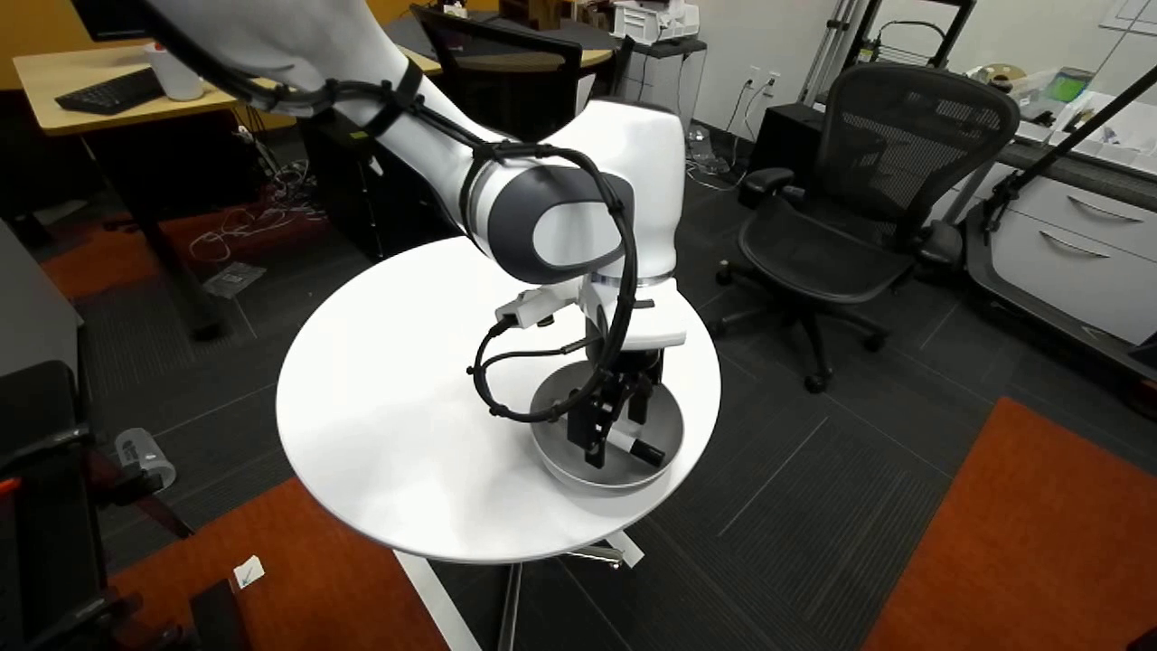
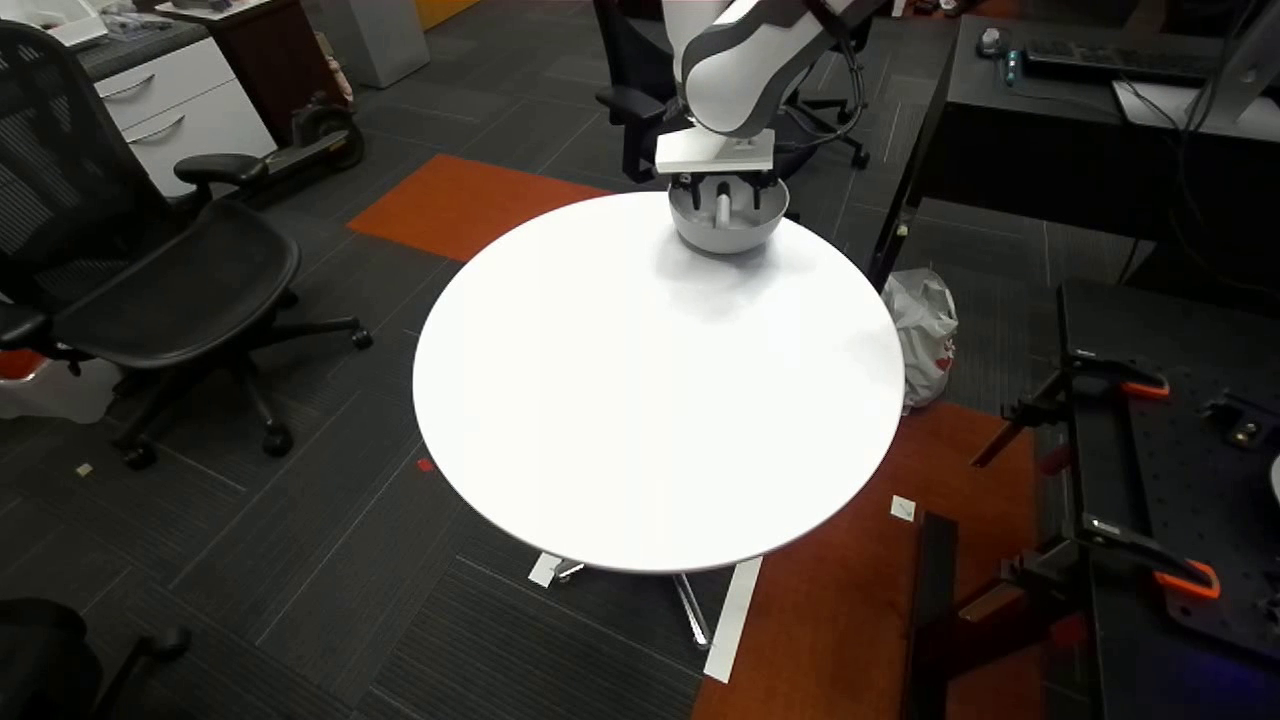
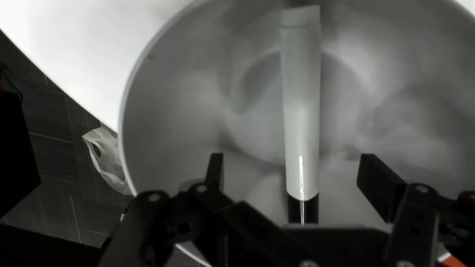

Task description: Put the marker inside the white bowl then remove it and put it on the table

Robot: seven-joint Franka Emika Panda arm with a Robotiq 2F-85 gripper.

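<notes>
The white bowl (image 1: 604,481) stands near the edge of the round white table (image 1: 389,416); both also show in an exterior view, the bowl (image 2: 726,240) and the table (image 2: 650,400). The marker (image 3: 302,111), pale with a black cap, lies inside the bowl (image 3: 174,111). It shows in both exterior views (image 1: 624,439) (image 2: 723,210). My gripper (image 1: 616,436) reaches down into the bowl. It is open, with one finger on each side of the marker and a gap to each, as the wrist view (image 3: 291,159) shows. The gripper body hides part of the black cap.
The bowl's rim surrounds the fingers. A black mesh chair (image 1: 868,181) stands beside the table. A wooden desk (image 1: 54,77) and a black workbench with clamps (image 2: 1150,480) are farther off. A plastic bag (image 2: 920,330) lies on the floor by the table.
</notes>
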